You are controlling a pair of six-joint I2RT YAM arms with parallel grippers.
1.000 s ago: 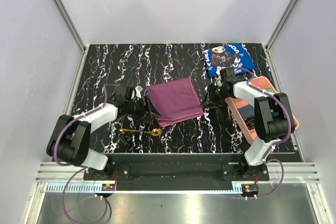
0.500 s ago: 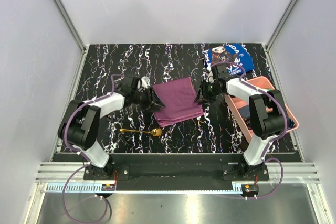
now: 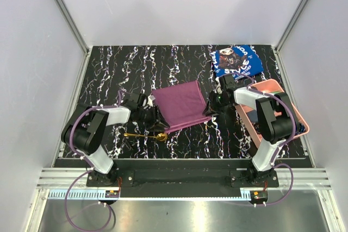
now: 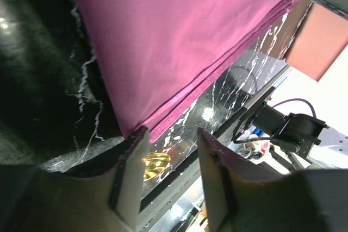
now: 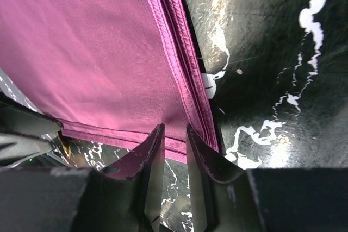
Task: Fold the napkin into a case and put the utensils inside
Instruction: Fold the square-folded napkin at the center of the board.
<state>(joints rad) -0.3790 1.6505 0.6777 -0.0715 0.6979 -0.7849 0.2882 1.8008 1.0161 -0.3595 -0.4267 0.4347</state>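
Napkin [image 3: 182,104]: plum-purple, faint sheen, plain. Folded into a flat layered rectangle, slightly skewed, mid-bench [image 3: 109,69]. Stacked hems show along its right and near edges. Not a closed pouch.

Spoon [image 3: 144,135]: small, gold, thin handle. Lies flat on the bench just outside the napkin's near-left corner, bowl toward the napkin, handle pointing left.

The left end effector [image 3: 157,118] and right end effector [image 3: 209,107] flank the napkin [image 3: 182,104]; spoon [image 3: 147,135] nearby.
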